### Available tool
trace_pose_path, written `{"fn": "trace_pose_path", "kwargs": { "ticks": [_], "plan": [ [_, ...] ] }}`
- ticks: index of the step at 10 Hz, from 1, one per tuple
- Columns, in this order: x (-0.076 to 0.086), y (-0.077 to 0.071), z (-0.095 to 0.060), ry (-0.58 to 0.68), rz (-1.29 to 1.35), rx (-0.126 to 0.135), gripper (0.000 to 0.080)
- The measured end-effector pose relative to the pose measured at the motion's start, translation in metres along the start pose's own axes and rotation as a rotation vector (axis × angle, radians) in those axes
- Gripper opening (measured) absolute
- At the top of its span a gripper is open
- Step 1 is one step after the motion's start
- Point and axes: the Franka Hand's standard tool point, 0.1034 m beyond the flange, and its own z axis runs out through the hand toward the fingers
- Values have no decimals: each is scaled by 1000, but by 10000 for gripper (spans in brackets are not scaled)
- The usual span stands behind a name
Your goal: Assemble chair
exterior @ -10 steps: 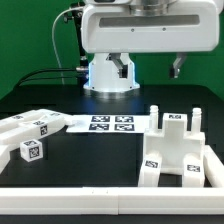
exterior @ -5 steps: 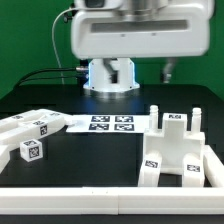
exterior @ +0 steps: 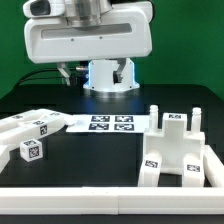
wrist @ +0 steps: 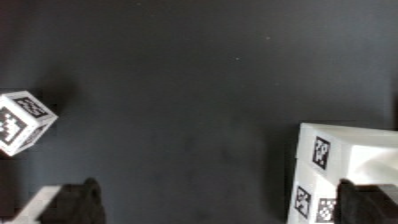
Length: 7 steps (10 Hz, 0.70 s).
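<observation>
Gripper [wrist: 217, 205] fingers wide apart, empty. Chair's stepped assembly [exterior: 175, 150] sits at exterior view's right, loose pieces [exterior: 28, 135] at its left. Risk: off-centre descent lets a finger knock the tagged block [wrist: 22, 122] askew.

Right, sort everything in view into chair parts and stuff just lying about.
Chair parts: the stepped white plastic block structure; the loose white tagged bars; the small white tagged block.
Not parts: the flat white marker board; the large white robot arm; the black table.
</observation>
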Motion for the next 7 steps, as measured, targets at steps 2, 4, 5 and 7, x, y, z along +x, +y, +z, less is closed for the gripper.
{"fn": "trace_pose_path", "kwargs": {
  "ticks": [2,4,5,7],
  "plan": [
    [-1,3,2,-3,14,2,649],
    [-18,43,17,20,147,12,649],
    [-27,74,24,49,118,0,649],
    [-29,91,28,76,105,6,649]
  ]
}}
